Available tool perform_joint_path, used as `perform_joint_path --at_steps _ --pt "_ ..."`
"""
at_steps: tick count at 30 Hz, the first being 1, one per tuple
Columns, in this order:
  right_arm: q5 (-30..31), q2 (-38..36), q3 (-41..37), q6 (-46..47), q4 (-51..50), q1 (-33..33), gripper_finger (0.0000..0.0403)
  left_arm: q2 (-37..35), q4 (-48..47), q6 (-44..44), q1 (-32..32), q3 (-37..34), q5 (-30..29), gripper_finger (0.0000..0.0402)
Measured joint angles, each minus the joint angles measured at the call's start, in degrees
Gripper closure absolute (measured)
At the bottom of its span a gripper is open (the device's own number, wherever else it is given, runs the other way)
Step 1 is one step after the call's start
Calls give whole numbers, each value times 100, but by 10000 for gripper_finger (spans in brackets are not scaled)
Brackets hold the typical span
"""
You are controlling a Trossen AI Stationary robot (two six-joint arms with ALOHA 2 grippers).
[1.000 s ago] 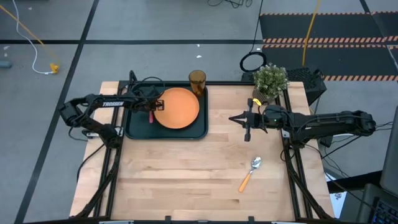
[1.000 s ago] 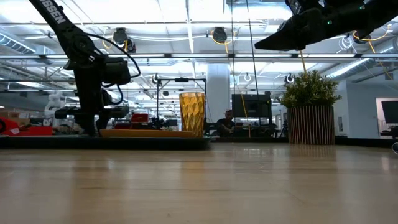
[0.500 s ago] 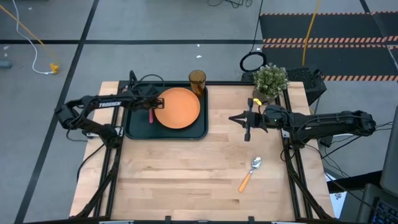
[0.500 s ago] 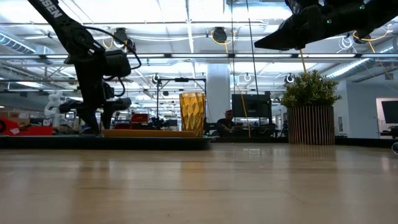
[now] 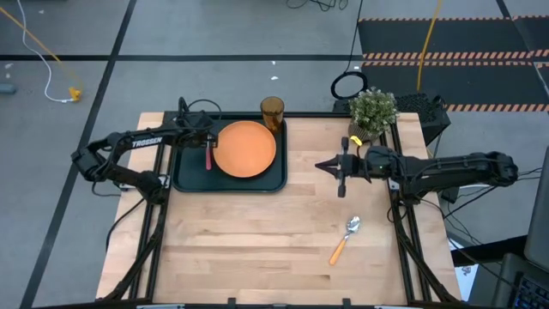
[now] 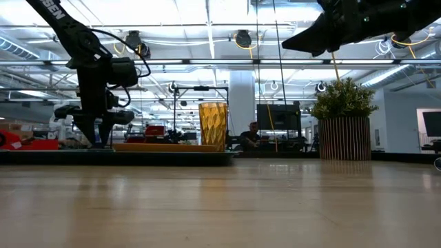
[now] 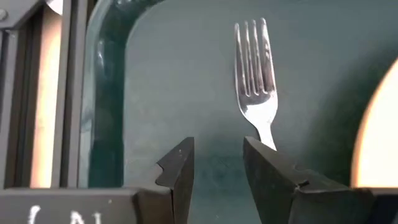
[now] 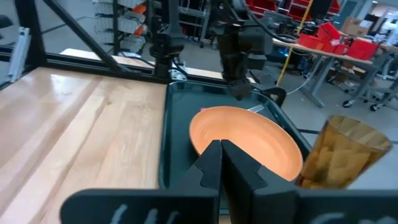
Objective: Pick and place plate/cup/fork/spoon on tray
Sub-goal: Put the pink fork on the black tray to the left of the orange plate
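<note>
Hovering with parted fingers, left gripper (image 7: 217, 171) clears the pink-handled metal fork (image 5: 208, 157) on the dark rectangular tray (image 5: 184, 176); lift slight, drawing back left from the plate; right gripper (image 5: 328, 166) closed, empty

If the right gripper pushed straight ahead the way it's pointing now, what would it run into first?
Probably the plate on the tray: the shut right gripper points across bare table at it, with the cup off to one side. It is raised, so it might pass over the tray rim.
</note>
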Motion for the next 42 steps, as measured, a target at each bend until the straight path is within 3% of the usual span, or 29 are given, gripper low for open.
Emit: perform_joint_path --at_steps 24,42 --pt "2 0 0 -264 -4 363 403 144 57 -459 -546 -6 -350 262" --pt "6 0 0 -409 -20 545 403 793 600 -472 -547 -7 -167 356"
